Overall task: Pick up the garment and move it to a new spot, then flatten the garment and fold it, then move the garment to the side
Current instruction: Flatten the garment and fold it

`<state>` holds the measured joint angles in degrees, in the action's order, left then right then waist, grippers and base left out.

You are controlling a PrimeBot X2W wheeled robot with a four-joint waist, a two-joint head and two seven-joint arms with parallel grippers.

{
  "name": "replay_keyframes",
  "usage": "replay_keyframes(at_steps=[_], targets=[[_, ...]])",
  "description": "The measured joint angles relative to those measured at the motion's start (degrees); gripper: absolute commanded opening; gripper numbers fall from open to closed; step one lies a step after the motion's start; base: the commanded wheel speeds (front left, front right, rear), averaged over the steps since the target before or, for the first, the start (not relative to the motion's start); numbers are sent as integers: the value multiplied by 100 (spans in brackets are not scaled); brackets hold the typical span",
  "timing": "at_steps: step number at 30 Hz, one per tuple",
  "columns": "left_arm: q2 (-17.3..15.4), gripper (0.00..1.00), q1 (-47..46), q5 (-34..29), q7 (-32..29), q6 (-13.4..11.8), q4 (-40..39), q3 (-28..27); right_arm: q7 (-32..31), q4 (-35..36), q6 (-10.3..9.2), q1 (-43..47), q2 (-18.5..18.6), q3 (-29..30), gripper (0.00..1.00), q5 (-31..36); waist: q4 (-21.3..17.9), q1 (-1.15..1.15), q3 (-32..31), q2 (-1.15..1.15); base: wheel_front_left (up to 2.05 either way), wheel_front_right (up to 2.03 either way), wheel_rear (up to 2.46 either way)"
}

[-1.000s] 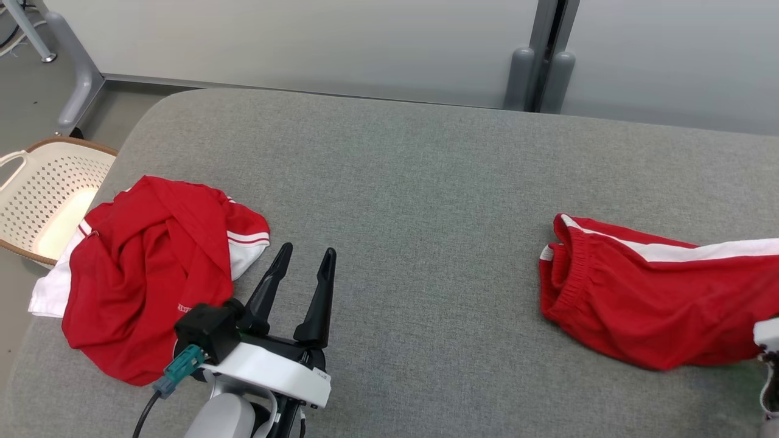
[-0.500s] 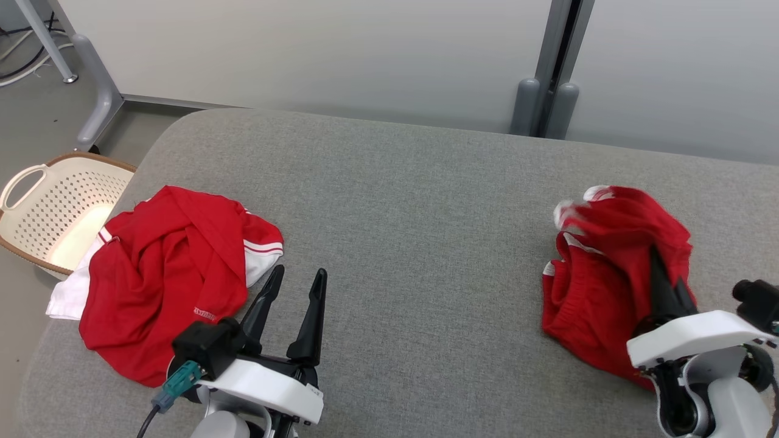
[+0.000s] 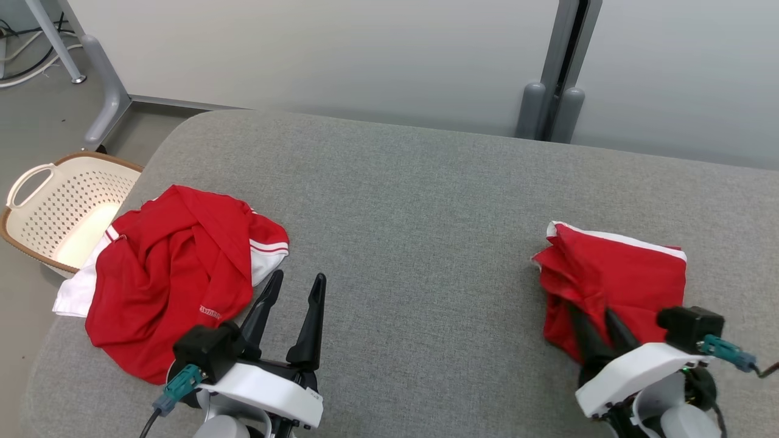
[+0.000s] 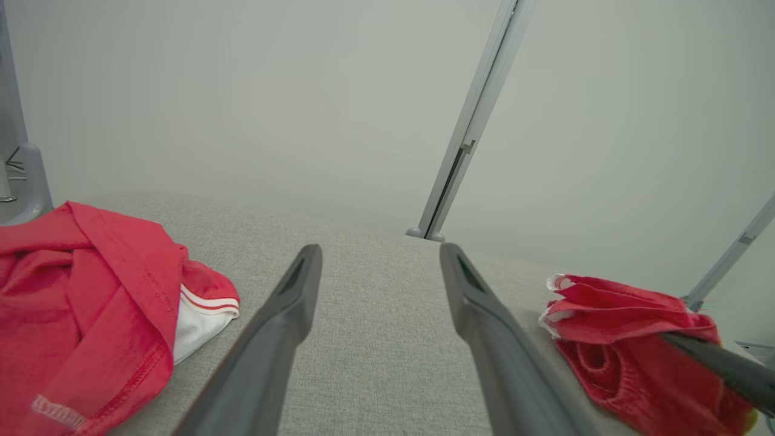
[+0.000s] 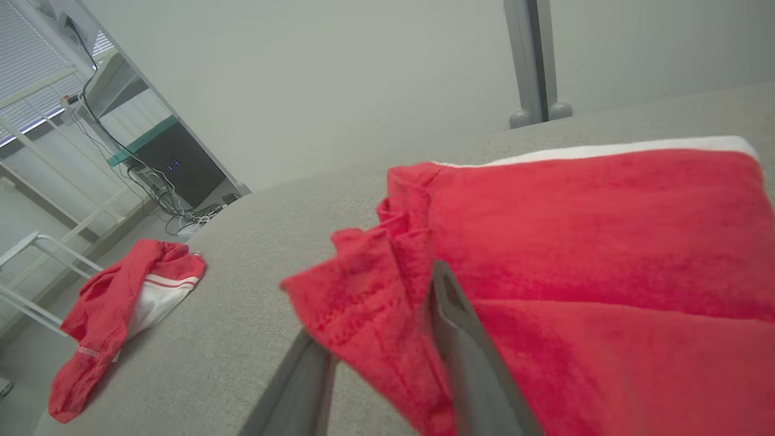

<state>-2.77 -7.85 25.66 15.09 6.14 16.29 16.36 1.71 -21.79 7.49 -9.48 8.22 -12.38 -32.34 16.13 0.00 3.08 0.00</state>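
Observation:
The garment is a pair of red shorts with a white side stripe, lying folded over on the right of the grey padded surface. It also appears in the left wrist view and the right wrist view. My right gripper rests at its near edge, jaws a little apart, with a loose fold of red cloth draped between the fingers. My left gripper hovers open and empty over bare surface at the lower left.
A second red and white garment lies crumpled at the surface's left edge, just left of my left gripper. A cream perforated basket stands on the floor beyond that edge. A grey partition with posts runs behind the surface.
The head camera has shifted. The shorts went from spread out, to lifted and bunched, to folded over flat. My right gripper drew back toward the near edge and its jaws parted. The left arm stayed put.

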Motion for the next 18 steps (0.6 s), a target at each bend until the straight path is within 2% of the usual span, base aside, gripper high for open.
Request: replay_keyframes(at_steps=[6,13,18], targets=[[0,100,28,3,0,-14,-5,10,-407,149,0,41,231,-698,100,-432,4,0,42,0,0,0,0],[0,100,26,69,0,-15,-24,67,-779,-57,0,49,360,-975,100,-750,41,0,148,0,0,0,0],[-1,100,-1,105,0,-15,-23,107,-872,-366,0,-35,370,-1047,100,-732,98,0,247,0,0,0,0]])
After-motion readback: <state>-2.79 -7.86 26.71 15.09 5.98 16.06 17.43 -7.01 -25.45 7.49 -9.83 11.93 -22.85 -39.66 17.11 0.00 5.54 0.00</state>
